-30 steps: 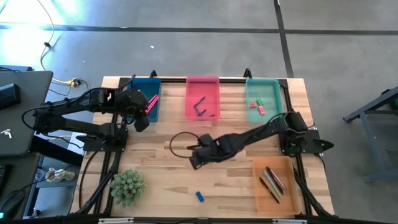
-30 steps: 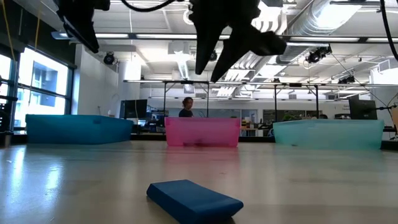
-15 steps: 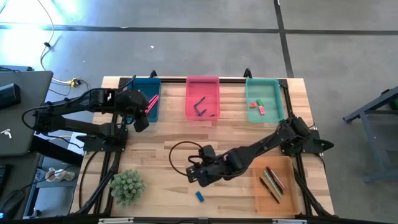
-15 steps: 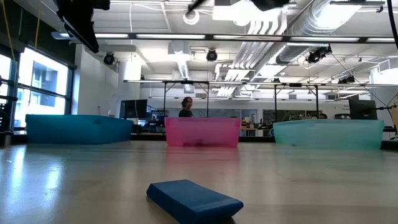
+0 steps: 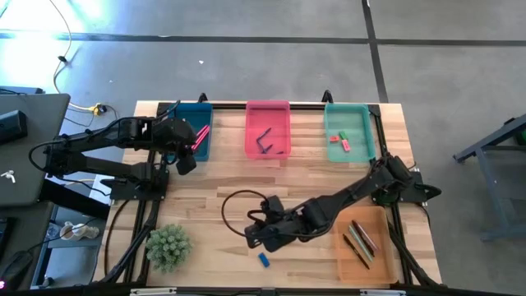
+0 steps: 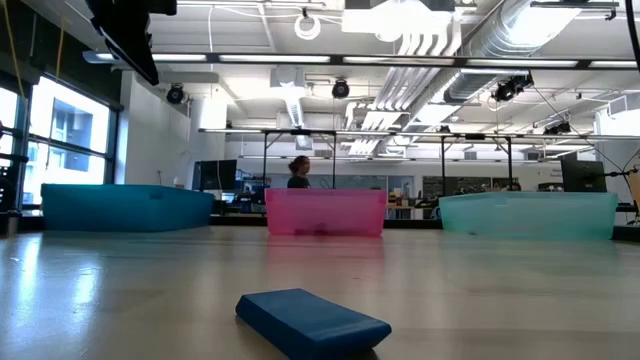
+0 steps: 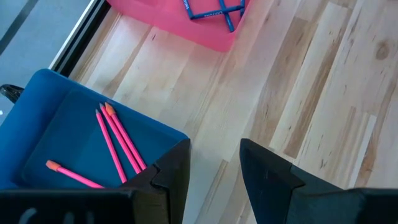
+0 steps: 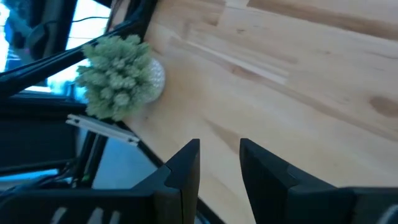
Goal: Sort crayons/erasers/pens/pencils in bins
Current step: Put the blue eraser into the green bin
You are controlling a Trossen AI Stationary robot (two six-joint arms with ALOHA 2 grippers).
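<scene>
no readable text anywhere, no labels or brands on the bins, nothing printed on the erasers, no numbers or signs on the table, room behind too far off to make out

You see the right gripper (image 8: 217, 163) with fingers parted over bare wooden table (image 8: 298, 81); green spiky plant (image 8: 118, 76) near the table's edge.

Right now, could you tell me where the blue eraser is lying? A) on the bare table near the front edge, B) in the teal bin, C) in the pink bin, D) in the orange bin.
A: the blue eraser lies on the bare wood of the table near the front edge, just in front of the right pincer and outside every bin.
</scene>
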